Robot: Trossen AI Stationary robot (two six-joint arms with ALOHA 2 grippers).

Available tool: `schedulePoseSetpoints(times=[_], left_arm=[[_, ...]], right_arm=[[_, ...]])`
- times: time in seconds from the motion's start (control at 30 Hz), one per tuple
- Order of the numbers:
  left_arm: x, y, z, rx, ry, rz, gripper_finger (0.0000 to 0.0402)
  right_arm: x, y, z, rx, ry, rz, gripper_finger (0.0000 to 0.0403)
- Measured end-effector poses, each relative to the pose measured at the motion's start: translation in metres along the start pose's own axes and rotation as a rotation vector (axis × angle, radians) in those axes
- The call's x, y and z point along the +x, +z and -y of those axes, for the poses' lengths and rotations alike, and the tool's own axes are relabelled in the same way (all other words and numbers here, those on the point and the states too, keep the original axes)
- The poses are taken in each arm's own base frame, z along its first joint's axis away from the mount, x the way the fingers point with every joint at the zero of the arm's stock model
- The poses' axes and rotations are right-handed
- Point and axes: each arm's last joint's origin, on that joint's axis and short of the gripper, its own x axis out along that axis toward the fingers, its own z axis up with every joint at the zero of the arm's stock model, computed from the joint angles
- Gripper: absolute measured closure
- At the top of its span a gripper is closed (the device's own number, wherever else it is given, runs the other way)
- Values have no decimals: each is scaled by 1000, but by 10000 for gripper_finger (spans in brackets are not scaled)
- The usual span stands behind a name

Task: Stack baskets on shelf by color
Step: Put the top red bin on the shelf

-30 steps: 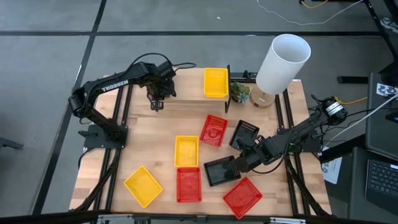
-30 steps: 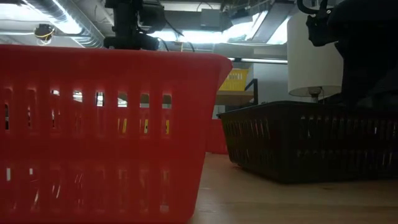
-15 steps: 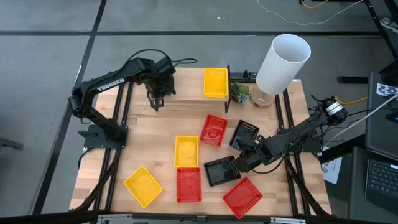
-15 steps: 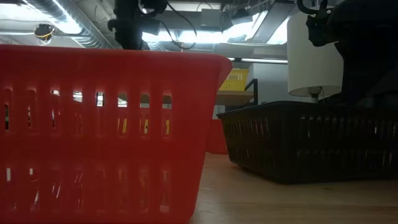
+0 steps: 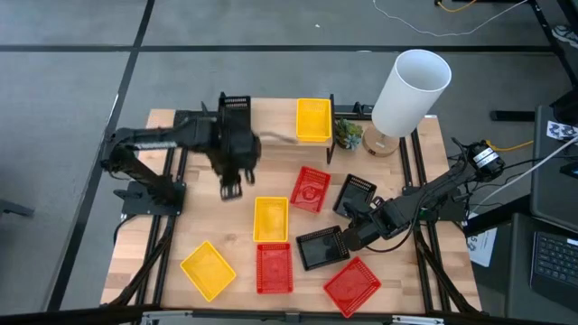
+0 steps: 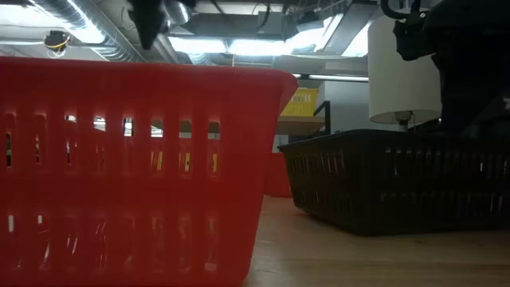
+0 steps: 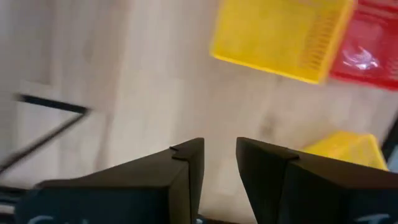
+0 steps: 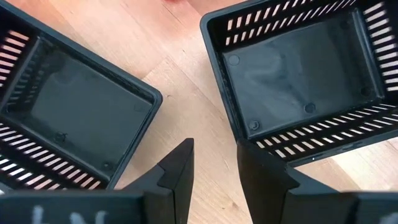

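a white lamp shade on a wooden base is seen beside a small green plant, and a laptop is placed off the table.

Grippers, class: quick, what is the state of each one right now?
Left gripper: fingers slightly apart, holding nothing, above the bare table.
Right gripper: fingers slightly apart, holding nothing, above the gap between two black baskets.

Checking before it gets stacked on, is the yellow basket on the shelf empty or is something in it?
Empty. From above, the yellow basket on the shelf shows only its bare yellow floor.
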Motion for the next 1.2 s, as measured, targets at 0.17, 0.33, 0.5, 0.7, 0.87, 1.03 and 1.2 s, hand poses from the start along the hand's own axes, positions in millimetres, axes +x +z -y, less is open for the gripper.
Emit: schedulePoseSetpoints(times=[0.17,0.33,0.5,0.7,0.87,1.03,1.2], left_arm=[[1,-20,55,-38,-24,-10,315],[8,-37,95,40,42,104,315],[23,-27,114,101,14,325,315],[59,-12,122,225,-50,382,315],[90,-15,121,223,-9,310,315],[121,-16,123,225,-4,300,315],[127,-14,125,225,-7,307,315]], right_arm=[[0,0,0,0,0,1,281],[0,0,0,-41,0,4,281],[0,0,-1,-46,6,6,281],[-1,-1,-5,-43,47,18,281],[-2,-3,-6,-57,51,17,281],[-2,-6,-7,-68,53,16,281],[-3,-7,-9,-97,76,10,281]])
